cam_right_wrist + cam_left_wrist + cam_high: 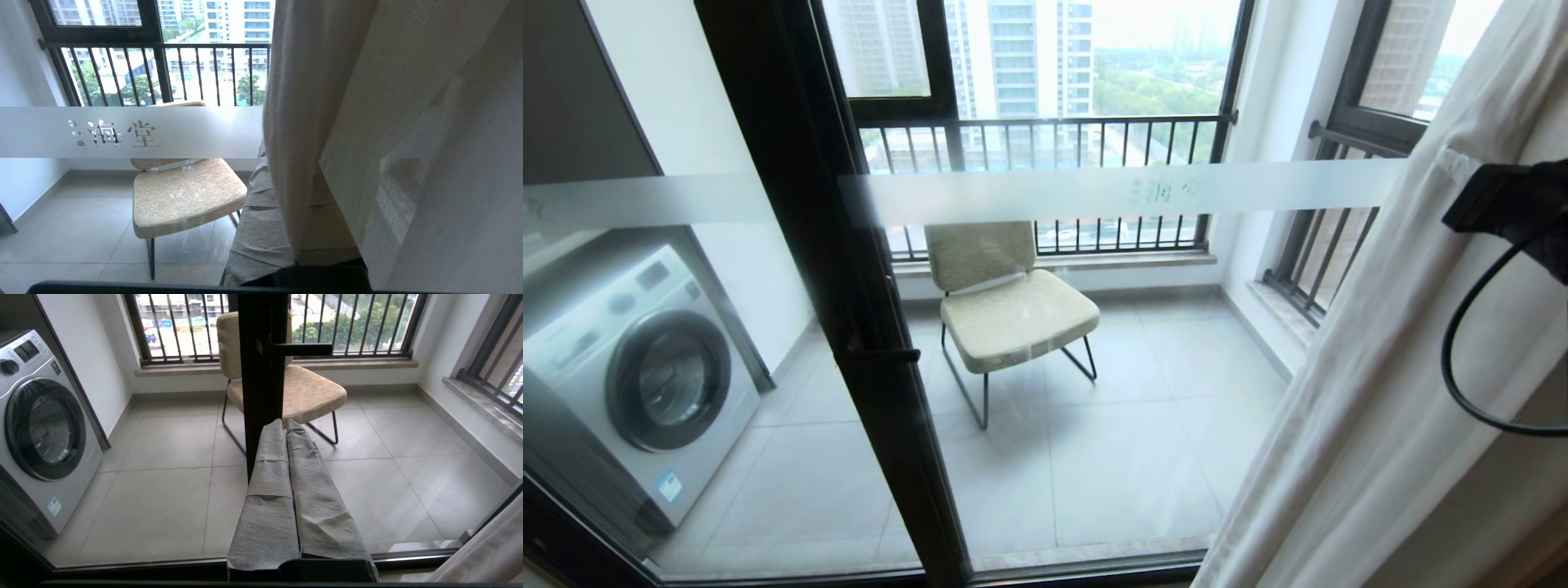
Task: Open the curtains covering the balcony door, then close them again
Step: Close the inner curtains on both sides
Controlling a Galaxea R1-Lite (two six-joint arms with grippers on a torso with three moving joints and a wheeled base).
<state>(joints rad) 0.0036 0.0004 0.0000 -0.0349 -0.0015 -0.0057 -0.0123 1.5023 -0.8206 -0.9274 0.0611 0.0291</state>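
Sheer curtains [392, 134] drape over the right gripper [286, 212], a fold caught between its closed fingers [261, 228]. Left gripper [288, 433], fingers together and empty, points at the balcony door [261, 375].

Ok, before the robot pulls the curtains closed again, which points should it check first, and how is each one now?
1. Opening step done: ok. The curtains hang bunched at the right, and the balcony door glass is uncovered.
2. Grip on the fabric: ok. The right gripper is shut with a fold between its fingers.
3. Both layers, thick and sheer, in the grip: cannot tell.
4. Left gripper out of the way: ok. It is shut, empty, facing the door frame, apart from the fabric.
5. Door handle: not ok. It sticks out and might catch the fabric.
6. Chair and washing machine: ok. Both stand behind the glass.
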